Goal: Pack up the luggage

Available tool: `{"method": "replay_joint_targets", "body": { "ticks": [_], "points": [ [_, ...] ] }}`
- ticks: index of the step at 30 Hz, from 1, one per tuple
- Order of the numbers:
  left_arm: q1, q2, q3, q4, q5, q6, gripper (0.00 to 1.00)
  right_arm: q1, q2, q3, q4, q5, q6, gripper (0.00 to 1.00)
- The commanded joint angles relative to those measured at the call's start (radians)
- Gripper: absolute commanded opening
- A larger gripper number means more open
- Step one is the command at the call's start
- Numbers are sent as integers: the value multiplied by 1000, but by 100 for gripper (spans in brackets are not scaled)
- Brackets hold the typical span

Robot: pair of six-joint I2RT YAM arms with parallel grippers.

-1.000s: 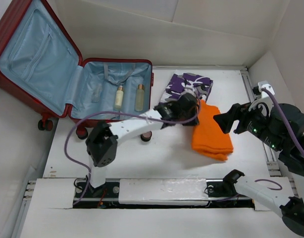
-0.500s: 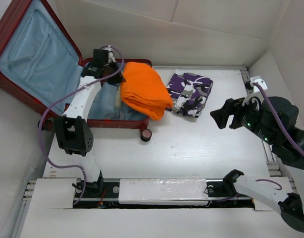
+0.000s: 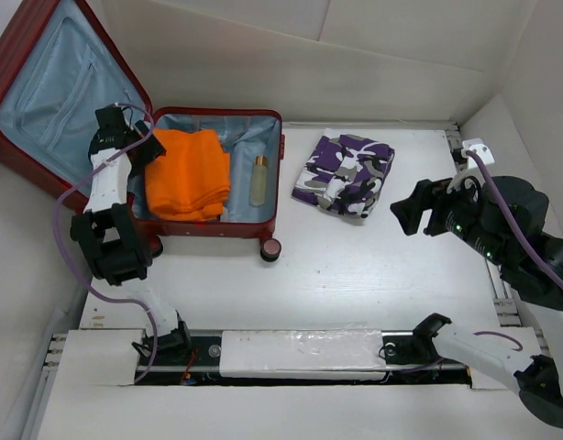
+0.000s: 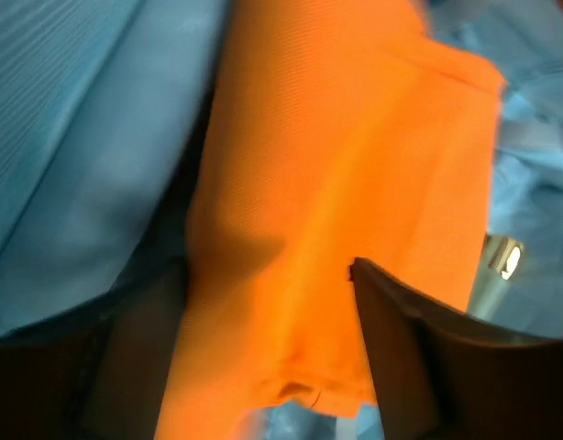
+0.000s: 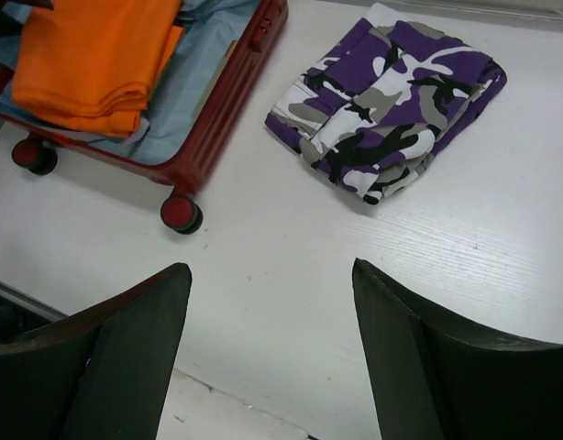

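Bench: a white bench (image 3: 355, 266) is enclosed by pale walls (image 3: 291, 64).
Luggage: the dark red luggage (image 3: 213, 229) is laid open at the far left. Its lid is propped up to the left and its blue-lined base lies flat.
Right arm (image 3: 511, 229): held above the bench's right side; the right jaws are spread wide, with nothing between them.
Left arm (image 3: 105, 188): reached over the luggage's left side; the left jaws are parted astride the orange cloth (image 3: 185, 172), not clenched.
Orange cloth: folded, laid in the base's left part.
Camouflage garment (image 3: 346, 174): folded on the bench, right of the luggage.
Bottle (image 3: 259, 181): laid in the base, right of the cloth.
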Motion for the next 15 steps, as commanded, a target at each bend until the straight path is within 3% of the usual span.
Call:
{"method": "replay_joint_targets", "body": {
  "ticks": [1, 3, 8, 9, 12, 13, 14, 15],
  "points": [
    [5, -93, -62, 62, -62, -31, 71, 5, 11, 19, 22, 31, -16, 77],
    [5, -152, -72, 81, -75, -83, 86, 5, 20, 19, 22, 40, -25, 77],
    [-47, -405, -182, 188, -61, -189, 89, 5, 10, -50, 22, 40, -25, 77],
    [-87, -434, -197, 217, -35, -189, 97, 5, 1, -62, 22, 40, -25, 77],
    [-340, -452, -198, 223, -68, -198, 100, 5, -21, -118, 35, 40, -25, 77],
    [-413, -452, -198, 232, -90, -209, 100, 5, -21, -131, 35, 49, -25, 73],
    [-552, -413, -211, 264, -105, -232, 100, 5, -21, -160, 44, 49, -25, 57],
    [-613, -388, -211, 265, -105, -232, 100, 5, -21, -173, 44, 49, -25, 49]
  ]
}}
